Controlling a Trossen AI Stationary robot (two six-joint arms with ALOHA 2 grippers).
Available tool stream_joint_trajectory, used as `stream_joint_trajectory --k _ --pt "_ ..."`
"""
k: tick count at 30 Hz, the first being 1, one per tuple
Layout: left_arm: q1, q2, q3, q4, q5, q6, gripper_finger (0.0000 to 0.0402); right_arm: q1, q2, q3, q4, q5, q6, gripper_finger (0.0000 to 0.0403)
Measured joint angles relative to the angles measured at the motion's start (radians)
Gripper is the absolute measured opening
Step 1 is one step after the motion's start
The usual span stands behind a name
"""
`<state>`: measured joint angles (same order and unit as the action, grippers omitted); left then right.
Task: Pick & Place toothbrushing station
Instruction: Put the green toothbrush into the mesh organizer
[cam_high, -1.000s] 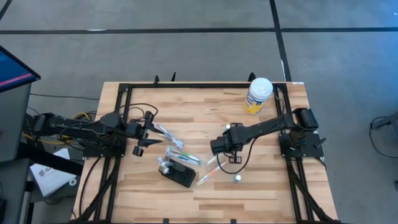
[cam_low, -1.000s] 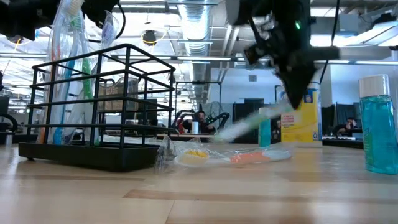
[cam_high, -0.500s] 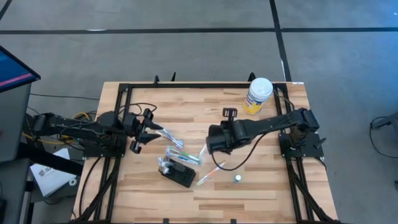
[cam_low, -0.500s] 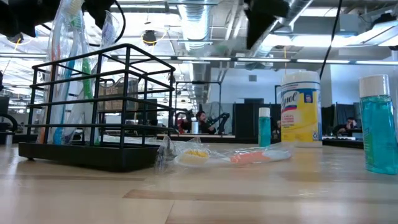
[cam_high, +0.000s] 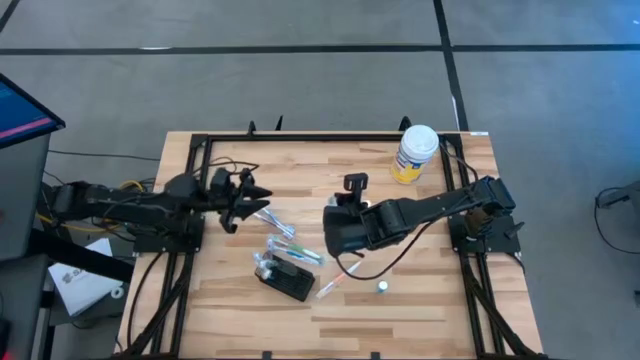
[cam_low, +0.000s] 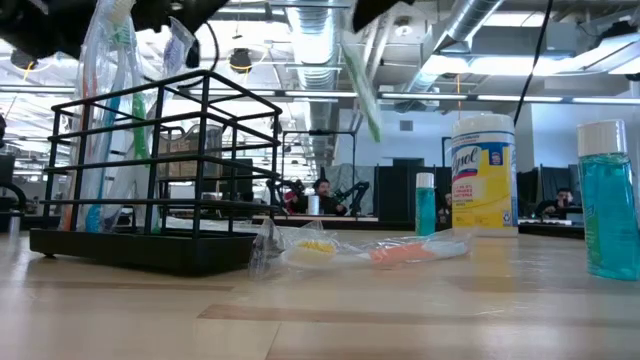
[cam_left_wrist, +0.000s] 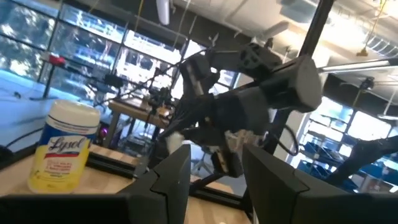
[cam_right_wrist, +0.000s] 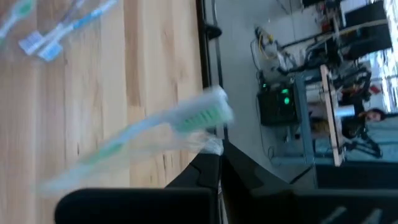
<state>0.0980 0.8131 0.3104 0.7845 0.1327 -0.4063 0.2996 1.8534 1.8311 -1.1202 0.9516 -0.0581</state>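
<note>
The toothbrushing station (cam_high: 286, 281) is a black wire holder on a solid base; it stands on the table's near middle. In the low view (cam_low: 150, 170) wrapped toothbrushes stand in it. My right gripper (cam_high: 332, 222) is high above the table, right of the holder, shut on a green-bristled toothbrush in a clear wrapper (cam_right_wrist: 155, 130). The brush shows slanting down in the low view (cam_low: 362, 85). My left gripper (cam_high: 250, 195) is open and empty over the table's left middle; its fingers show apart in the left wrist view (cam_left_wrist: 214, 168). My right gripper (cam_right_wrist: 208, 163) pinches the wrapped toothbrush between its two fingers at the wrapper's end beside the bristle head (cam_right_wrist: 208, 143). The handle reaches away from the fingers. The brush is lifted clear of the table and slants downward.
Loose wrapped toothbrushes lie on the wood (cam_high: 270, 218), (cam_high: 297, 250), (cam_high: 335, 284). A small blue bottle (cam_high: 382, 287) stands at the near right. A white-lidded yellow canister (cam_high: 414, 152) stands at the far right. A black rail frame (cam_high: 300, 138) edges the table.
My right gripper has risen from near the table with the wrapped toothbrush and gone toward the table's left. The brush, low and slanted beside the table then, now hangs high and clear. My left gripper has moved a little toward the table's right.
</note>
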Motion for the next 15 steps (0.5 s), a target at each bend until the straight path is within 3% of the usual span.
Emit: stream_joint_trajectory --k 15 --pt "0.061 0.312 0.177 0.031 0.136 0.007 0.0138 -0.002 0.0 0.0 0.142 0.025 -0.126 0.0"
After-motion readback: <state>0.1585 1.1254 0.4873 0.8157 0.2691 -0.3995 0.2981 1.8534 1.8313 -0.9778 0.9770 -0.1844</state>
